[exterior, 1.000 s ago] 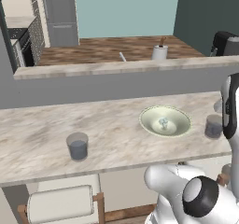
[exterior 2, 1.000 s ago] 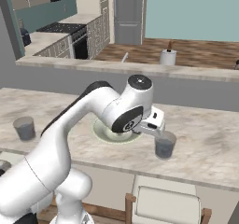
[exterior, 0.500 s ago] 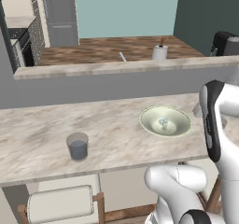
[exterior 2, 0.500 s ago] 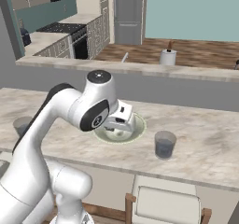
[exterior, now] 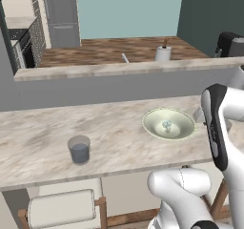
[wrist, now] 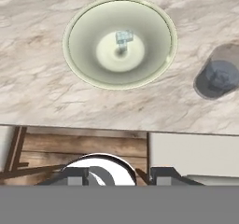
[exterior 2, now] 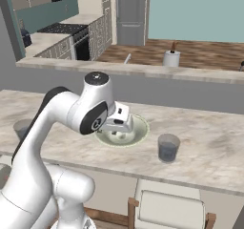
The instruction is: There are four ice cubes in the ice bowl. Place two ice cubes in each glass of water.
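The ice bowl (wrist: 79, 45) is a wide pale green dish on the marble counter, with small translucent ice cubes (wrist: 123, 37) at its middle; their number is hard to tell. It also shows as the ice bowl (exterior: 153, 123) with ice cubes (exterior: 167, 125). My gripper (wrist: 119, 176) hangs above the bowl's near side, open, with nothing between its fingertips (wrist: 74, 175). From the right, the gripper (exterior 2: 118, 128) covers part of the ice bowl (exterior 2: 138, 128). One glass of water (exterior 2: 168, 147) (wrist: 217, 78) stands right of the bowl. The other glass of water (exterior: 79, 149) stands far to the left.
My white arm (exterior: 217, 123) rises at the counter's right end, in front of the bowl's right side. A white mug (exterior: 163, 53) with a brown stick sits beyond the raised ledge. A padded stool (exterior 2: 169, 211) stands below the counter's front edge.
The arm has swung left from the right-hand glass to above the bowl. The jaws, shut a second ago, now stand apart.
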You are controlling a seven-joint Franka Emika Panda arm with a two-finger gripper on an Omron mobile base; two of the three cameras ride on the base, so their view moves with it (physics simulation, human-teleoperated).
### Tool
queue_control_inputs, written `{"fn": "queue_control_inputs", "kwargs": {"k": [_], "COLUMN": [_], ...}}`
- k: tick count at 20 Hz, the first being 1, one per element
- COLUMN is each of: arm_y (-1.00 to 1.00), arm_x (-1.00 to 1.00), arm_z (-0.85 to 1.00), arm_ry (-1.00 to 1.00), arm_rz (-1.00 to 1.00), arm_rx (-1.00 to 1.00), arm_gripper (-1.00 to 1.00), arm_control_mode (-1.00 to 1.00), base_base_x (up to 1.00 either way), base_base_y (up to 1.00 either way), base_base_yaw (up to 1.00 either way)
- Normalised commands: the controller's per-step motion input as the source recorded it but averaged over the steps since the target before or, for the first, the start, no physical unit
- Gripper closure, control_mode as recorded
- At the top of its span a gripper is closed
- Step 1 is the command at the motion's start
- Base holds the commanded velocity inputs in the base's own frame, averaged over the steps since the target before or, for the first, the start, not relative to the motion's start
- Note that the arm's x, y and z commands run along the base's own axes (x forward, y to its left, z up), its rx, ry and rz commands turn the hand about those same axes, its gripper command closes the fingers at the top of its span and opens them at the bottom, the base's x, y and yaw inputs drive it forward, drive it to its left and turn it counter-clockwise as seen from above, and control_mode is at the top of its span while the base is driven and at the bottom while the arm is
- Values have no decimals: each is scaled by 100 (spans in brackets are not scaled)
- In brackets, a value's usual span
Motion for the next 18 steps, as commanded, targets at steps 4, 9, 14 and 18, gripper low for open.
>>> {"fn": "queue_control_inputs", "kwargs": {"k": [4, 9, 14, 18], "arm_y": [13, 25, 27, 11], "arm_x": [0, 4, 21, 27], "arm_z": [0, 0, -4, -26], "arm_ry": [0, 0, 0, 0], "arm_rz": [4, 2, 3, 5], "arm_rx": [0, 0, 0, 0], "arm_gripper": [-100, -100, -100, -100], "arm_control_mode": [-100, -100, -100, -100], "base_base_x": [0, 0, 0, 0], "base_base_y": [0, 0, 0, 0], "base_base_yaw": [0, 0, 0, 0]}}
